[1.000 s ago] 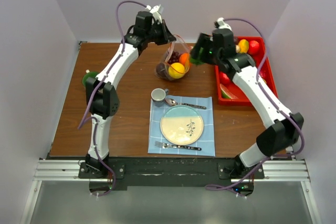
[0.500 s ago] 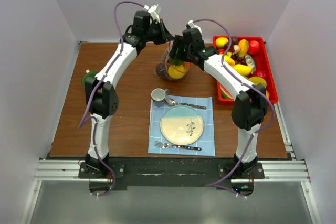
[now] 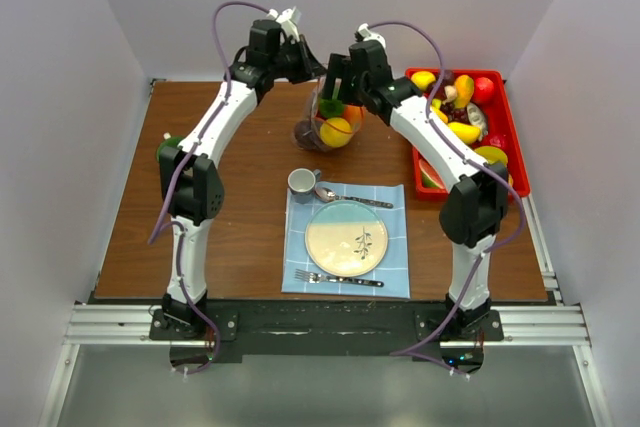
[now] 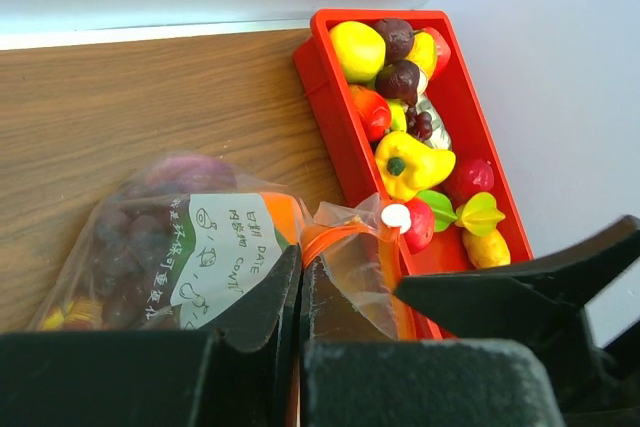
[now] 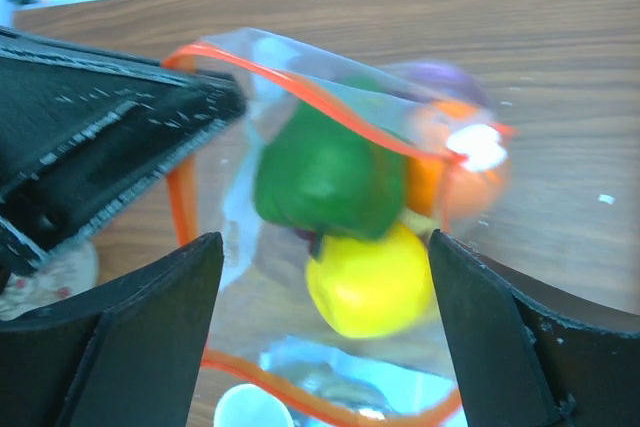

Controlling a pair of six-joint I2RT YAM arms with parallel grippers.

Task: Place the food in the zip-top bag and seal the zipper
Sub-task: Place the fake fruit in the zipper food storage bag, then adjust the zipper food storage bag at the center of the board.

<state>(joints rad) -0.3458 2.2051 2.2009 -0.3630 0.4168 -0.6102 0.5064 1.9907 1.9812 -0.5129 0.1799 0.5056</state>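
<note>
Right wrist view: right gripper (image 5: 322,247) spread wide over the bag (image 5: 235,187), nothing gripped.
Left gripper (image 4: 300,272) is clamped on the zipper (image 4: 335,235).

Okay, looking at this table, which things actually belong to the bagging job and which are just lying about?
Part of the job: zip-top bag; its orange-red zipper; green piece at its mouth; yellow piece inside; toy food waiting in the red tray.

Just lying about: cup; spoon; plate; fork; blue placemat.
</note>
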